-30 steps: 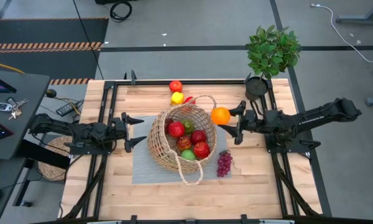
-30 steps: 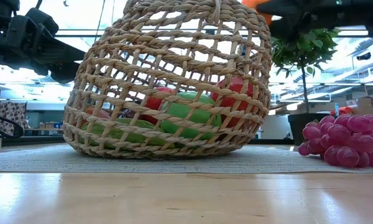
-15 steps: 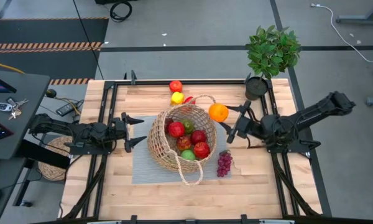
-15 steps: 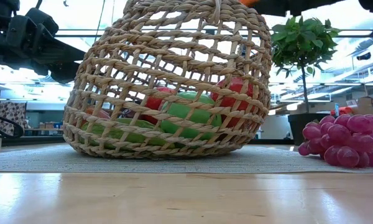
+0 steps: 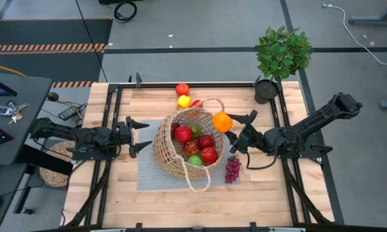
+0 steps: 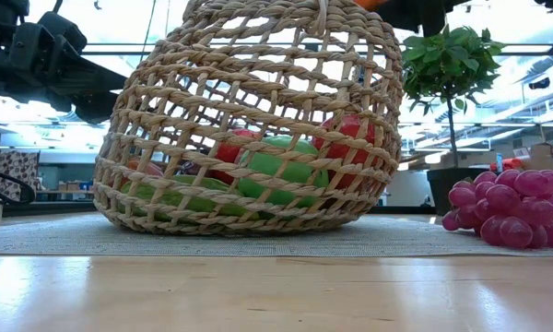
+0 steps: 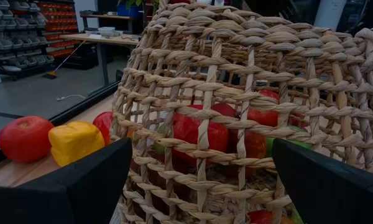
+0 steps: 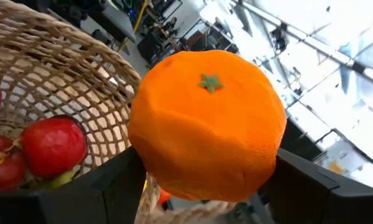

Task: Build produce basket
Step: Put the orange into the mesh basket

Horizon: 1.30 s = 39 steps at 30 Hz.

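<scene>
Bench (image 5: 116, 193): pale wood, with a grey mat (image 5: 148, 177) laid across its middle.

Basket (image 5: 188, 145): stands on the mat at bench centre, its looped handle lying toward the near edge. The low view shows the woven wall (image 6: 249, 120) resting on the mat with red and green pieces visible through the gaps.

Plant (image 5: 282, 55): potted, at the far right corner of the bench, well apart from the basket.

My left arm: lies low on the left side of the bench. My left fingers (image 5: 137, 134) are spread wide, just beside the basket's left wall, holding nothing. In my left wrist view the wall fills the gap between them.

My right arm: reaches in from the right. My right fingers (image 5: 235, 129) are clamped on the orange (image 5: 222, 122), which sits over the basket's right rim. In my right wrist view the orange (image 8: 208, 121) is held stem up between both fingers, with the basket's interior beyond it.

Basket contents: several red apples (image 5: 208, 154), a green apple (image 5: 195, 160) and a green pepper (image 5: 195, 131).

Grapes (image 5: 232, 169): on the bench, just beside the basket's right near side, at the mat's edge.

Loose pieces behind the basket: a red tomato-like piece (image 5: 182, 89), a yellow piece (image 5: 184, 101) just in front of it, and a further red piece (image 5: 196, 103) against the basket's far rim.
</scene>
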### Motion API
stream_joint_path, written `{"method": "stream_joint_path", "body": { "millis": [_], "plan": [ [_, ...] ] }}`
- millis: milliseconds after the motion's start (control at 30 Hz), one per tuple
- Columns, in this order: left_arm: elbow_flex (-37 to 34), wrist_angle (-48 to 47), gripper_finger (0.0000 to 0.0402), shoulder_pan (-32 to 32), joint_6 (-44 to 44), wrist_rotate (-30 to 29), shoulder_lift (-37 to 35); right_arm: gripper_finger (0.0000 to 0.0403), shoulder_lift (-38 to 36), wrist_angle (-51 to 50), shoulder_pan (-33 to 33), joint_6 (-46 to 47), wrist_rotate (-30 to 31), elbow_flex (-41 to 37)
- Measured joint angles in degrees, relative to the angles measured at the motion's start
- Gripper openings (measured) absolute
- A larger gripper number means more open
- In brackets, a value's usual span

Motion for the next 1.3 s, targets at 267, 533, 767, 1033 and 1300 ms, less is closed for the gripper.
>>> {"method": "stream_joint_path", "body": {
  "millis": [267,533,767,1033,1300],
  "plan": [
    [0.0,0.0,0.0394,0.0,0.0,0.0,0.0,0.029,5.4,12.5,0.1,-9.0,-0.1,1.0],
    [0.0,0.0,0.0394,0.0,0.0,0.0,0.0,0.0291,11.0,19.6,-2.6,-12.8,-9.0,1.1],
    [0.0,0.0,0.0394,0.0,0.0,0.0,0.0,0.0291,18.8,19.4,-4.8,-13.1,-9.6,7.0],
    [0.0,0.0,0.0394,0.0,0.0,0.0,0.0,0.0291,28.1,-2.0,-7.5,-6.5,-11.9,18.0],
    [0.0,0.0,0.0394,0.0,0.0,0.0,0.0,0.0291,34.7,-23.4,-10.8,3.4,-20.8,29.2]
  ]
}}
